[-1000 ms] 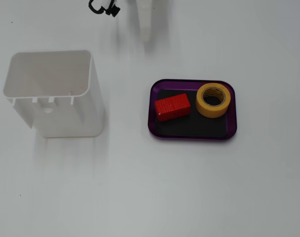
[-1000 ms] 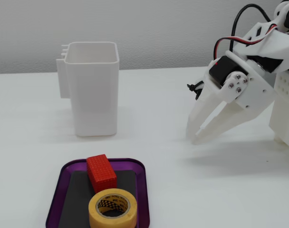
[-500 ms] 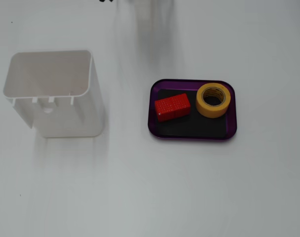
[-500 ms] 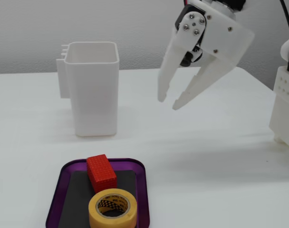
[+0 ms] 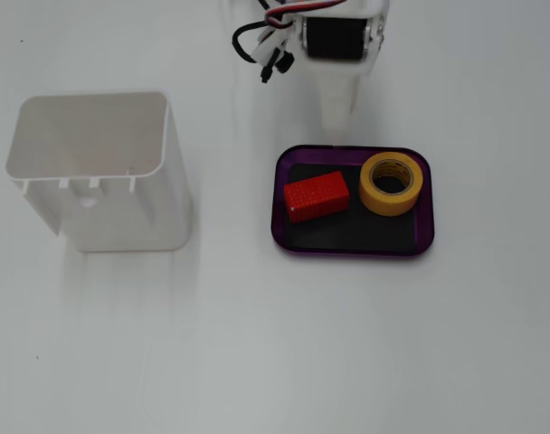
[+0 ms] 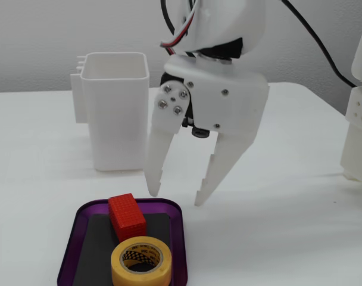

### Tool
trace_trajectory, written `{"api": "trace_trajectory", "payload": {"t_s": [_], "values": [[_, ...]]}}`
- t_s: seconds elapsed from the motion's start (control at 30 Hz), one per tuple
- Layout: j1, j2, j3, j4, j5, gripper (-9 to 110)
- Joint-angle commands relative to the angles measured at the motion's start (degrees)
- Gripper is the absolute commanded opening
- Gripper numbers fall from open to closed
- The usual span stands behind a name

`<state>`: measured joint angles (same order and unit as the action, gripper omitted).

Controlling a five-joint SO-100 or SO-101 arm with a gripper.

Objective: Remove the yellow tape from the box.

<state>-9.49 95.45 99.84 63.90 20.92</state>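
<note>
Hand [image 6: 175,199] spread, two white fingers apart with clear air between the tips, pinching nothing. Hanging above the bench [image 6: 276,226], tips just past the far edge of the box [image 6: 182,241] in a fixed view from the front; seen from above in the other fixed view, pointing down toward the box's upper rim [image 5: 352,149], apart from it. Inside the box, on its black floor: yellow tape [image 6: 142,262] lying flat, ring opening upward, at the right end in the top-down fixed view [image 5: 393,183]; red block [image 5: 317,196] just beside it at the left, seemingly touching or nearly so. Box shallow, purple, round-cornered. Well apart, on the bench: tall white bin [image 5: 103,172], standing upright [image 6: 116,107].
</note>
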Motion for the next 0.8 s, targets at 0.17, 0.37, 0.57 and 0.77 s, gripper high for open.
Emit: {"api": "trace_trajectory", "payload": {"t_s": [0.17, 0.37, 0.57, 0.77], "values": [[-5.54, -0.44, -2.64, -4.13, 0.44, 14], [-9.93, -0.62, -2.64, -7.73, 0.44, 14], [-9.4, -1.49, -2.55, -9.76, 0.44, 14], [-9.4, -9.84, -2.81, -10.02, 0.97, 14]]}}
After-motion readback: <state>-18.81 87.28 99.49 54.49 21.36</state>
